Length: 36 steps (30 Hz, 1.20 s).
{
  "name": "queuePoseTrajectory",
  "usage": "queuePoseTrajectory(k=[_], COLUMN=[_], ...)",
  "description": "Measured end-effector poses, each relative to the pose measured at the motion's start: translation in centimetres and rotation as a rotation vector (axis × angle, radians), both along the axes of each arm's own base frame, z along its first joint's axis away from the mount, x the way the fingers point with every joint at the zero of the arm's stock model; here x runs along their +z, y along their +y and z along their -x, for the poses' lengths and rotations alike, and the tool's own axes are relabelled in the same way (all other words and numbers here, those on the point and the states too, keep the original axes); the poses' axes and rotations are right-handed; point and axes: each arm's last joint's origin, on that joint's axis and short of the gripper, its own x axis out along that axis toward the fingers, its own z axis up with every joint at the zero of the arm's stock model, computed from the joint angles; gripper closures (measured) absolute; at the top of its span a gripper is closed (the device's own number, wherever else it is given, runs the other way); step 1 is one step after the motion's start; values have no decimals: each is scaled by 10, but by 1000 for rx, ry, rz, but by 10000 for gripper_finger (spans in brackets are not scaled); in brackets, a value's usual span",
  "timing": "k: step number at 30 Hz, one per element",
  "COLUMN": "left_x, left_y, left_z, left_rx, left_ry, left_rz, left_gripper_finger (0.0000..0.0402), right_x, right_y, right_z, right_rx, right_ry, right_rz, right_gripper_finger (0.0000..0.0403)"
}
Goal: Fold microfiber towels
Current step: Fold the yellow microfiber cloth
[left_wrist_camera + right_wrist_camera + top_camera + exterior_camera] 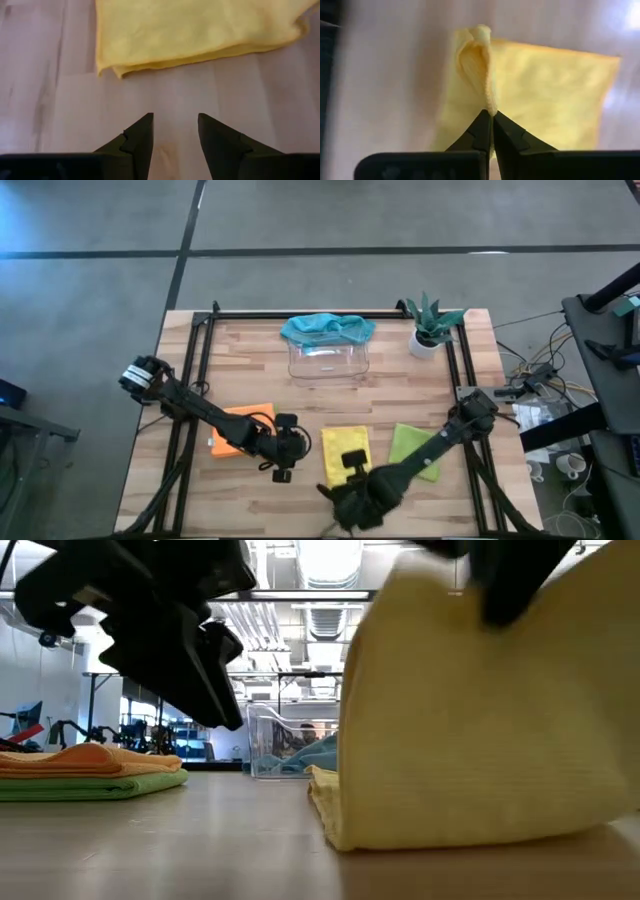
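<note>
Two arms are at the near side of the table, working on the yellow towel (345,446), which lies near the front edge between the orange towel (243,429) on the left and a lime green towel (415,448) on the right. The right gripper (492,117) has its fingers closed tight on a pinched ridge of the yellow towel's edge, and the low view shows that side of the cloth lifted up off the wood while the rest lies flat. The left gripper (175,132) hovers just beside the towel's left edge with its fingers parted and nothing between them.

The step in hand looks like carrying the lifted edge over to make a fold. To do it well, the right arm should carry the edge across in a low arc rather than pull it, so the lower layer does not slide, and lay it square on the opposite edge before letting go. The left gripper is well placed to press the loose side down if it creeps. A teal towel (327,327) rests over the clear tray (328,360) at the far side.
</note>
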Motion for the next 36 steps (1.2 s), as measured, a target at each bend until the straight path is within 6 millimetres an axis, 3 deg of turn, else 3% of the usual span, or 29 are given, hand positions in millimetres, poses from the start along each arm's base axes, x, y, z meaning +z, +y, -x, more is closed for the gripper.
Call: queuePoseTrajectory(k=[11,20,33,36], left_x=[-13,-17,-22,-22], left_y=[4,6,9,10], left_z=[9,11,13,12], left_rx=[22,28,46,50], left_ry=[45,54,38,35], left_rz=[-22,-38,-51,-54], left_gripper_finger=[262,262,262,262], right_x=[-29,-36,9,7], right_y=[-68,-97,-106,-114], right_z=[-22,-29,-16,-18], right_rx=[1,39,53,54], right_ry=[105,155,36,-8], right_rz=[147,181,142,136], right_gripper_finger=[394,394,394,394])
